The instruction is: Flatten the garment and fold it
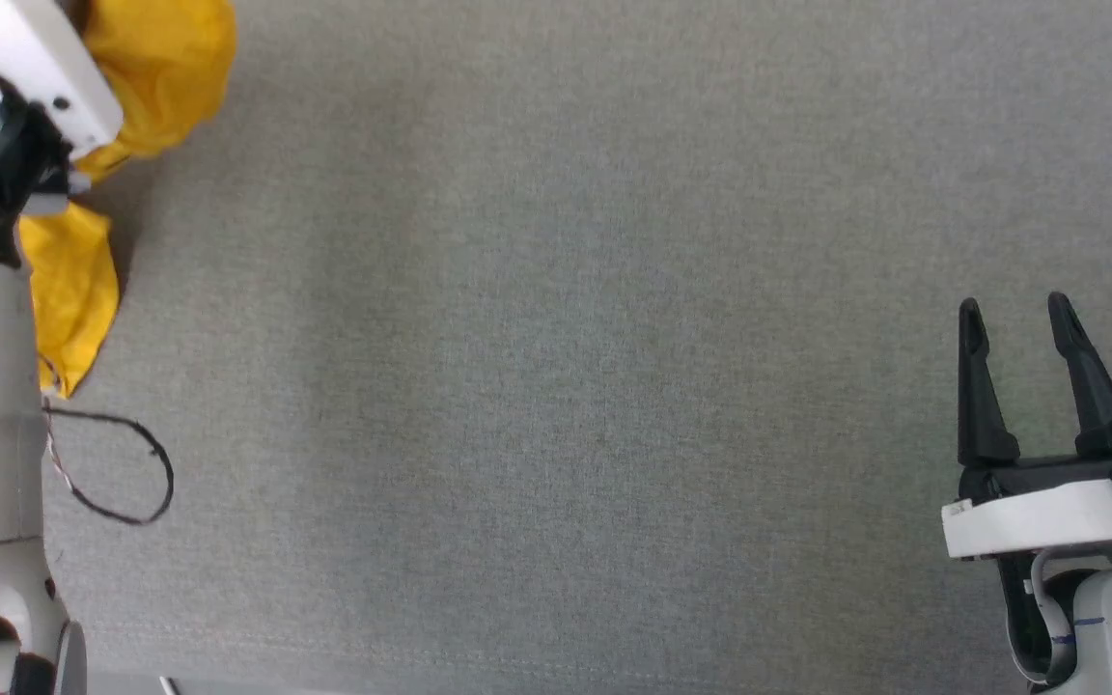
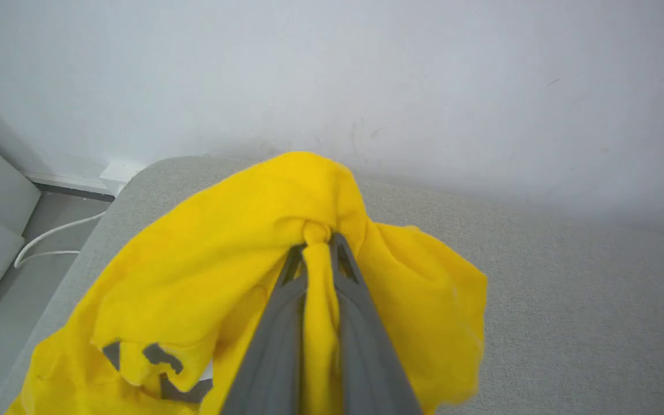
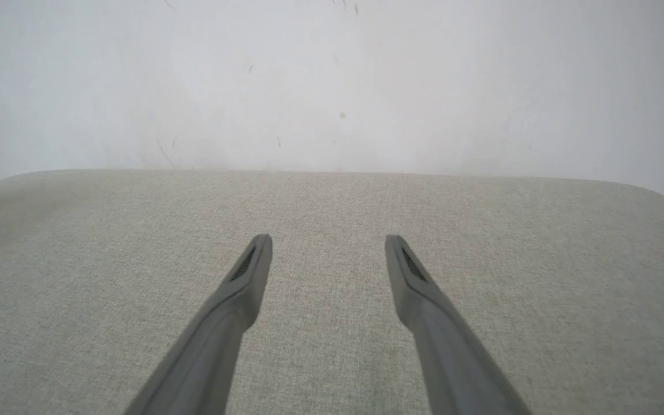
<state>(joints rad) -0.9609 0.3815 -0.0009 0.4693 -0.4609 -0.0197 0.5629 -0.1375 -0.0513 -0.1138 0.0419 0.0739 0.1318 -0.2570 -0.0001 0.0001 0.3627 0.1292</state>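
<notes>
The garment [image 2: 211, 253] is a bright yellow, crumpled T-shirt with dark markings near its lower left. In the left wrist view my left gripper [image 2: 316, 248] is shut on a pinched fold of it, cloth bunched at the fingertips and draping to both sides. In the head view the garment [image 1: 155, 68] shows at the top left corner, partly hidden behind my white left wrist housing [image 1: 35, 58]. My right gripper [image 1: 1014, 314] stands open at the lower right over bare grey fabric, far from the garment. In its own wrist view the right gripper [image 3: 327, 245] has nothing between its fingers.
A grey fabric-covered surface [image 1: 566, 386] spreads across the head view. A thin black cable loop [image 1: 126, 473] lies by my left arm. A white wall [image 2: 366, 69] rises behind the surface's rounded far edge. A white cable [image 2: 49, 239] lies on the floor to the left.
</notes>
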